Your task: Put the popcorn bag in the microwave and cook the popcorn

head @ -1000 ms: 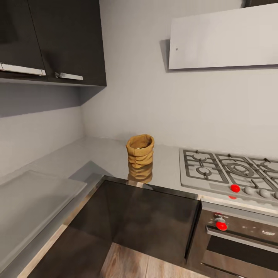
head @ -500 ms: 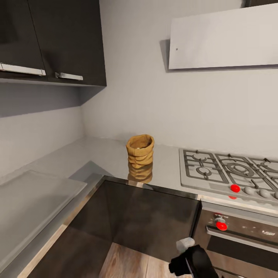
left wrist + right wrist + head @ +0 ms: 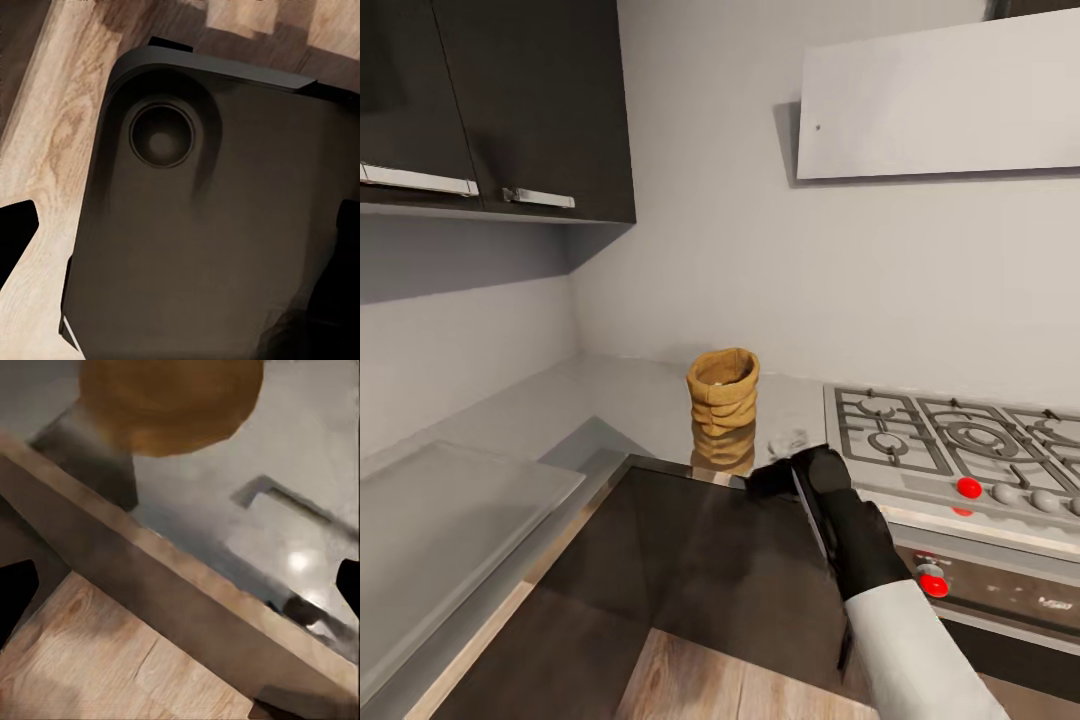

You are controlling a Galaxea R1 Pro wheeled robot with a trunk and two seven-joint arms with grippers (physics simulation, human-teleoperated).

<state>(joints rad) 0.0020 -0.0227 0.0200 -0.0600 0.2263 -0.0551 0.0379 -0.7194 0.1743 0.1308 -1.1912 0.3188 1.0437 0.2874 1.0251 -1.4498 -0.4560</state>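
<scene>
The popcorn bag (image 3: 722, 390) stands upright on the pale grey countertop (image 3: 630, 410), close to its front edge and left of the hob. My right gripper (image 3: 778, 462) hangs open at that front edge, just right of the bag and a little nearer than it, apart from it. The right wrist view looks past the spread fingertips (image 3: 16, 592) at the bag (image 3: 169, 405) ahead on the countertop (image 3: 300, 510). My left gripper (image 3: 180, 225) is open, pointing down at a dark rounded body over wooden floor. The microwave is out of view.
A grey gas hob (image 3: 950, 440) with red knobs lies right of the bag, above a black oven (image 3: 1000, 600). Dark wall cabinets (image 3: 510, 100) hang at upper left, a pale hood (image 3: 940, 95) at upper right. Dark base cabinets (image 3: 740, 560) front the counter.
My right arm has risen from the bottom of the head view up to the counter's front edge beside the bag. The bag has not moved.
</scene>
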